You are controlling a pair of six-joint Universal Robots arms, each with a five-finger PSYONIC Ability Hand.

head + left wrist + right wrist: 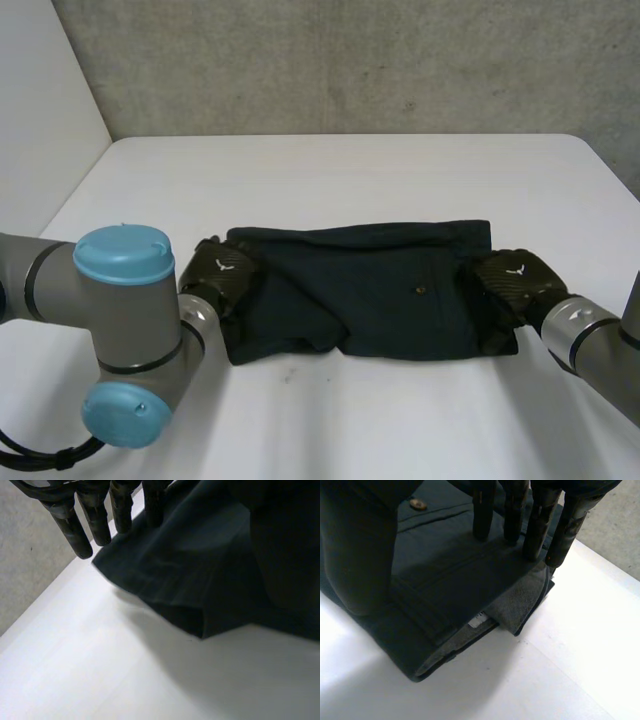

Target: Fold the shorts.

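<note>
Dark shorts point(370, 290) lie folded across the bench point(350, 180). The left hand point(220, 270) is at one end and the right hand point(515, 275) at the other, both with straight fingers over the cloth, gripping nothing. The right wrist view reveals a white label point(477, 620) between the layers.

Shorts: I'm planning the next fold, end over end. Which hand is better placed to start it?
Probably the right hand: its straight fingers lie on the neat, stacked end of the shorts. The left hand only reaches a loose edge with its fingertips.
</note>
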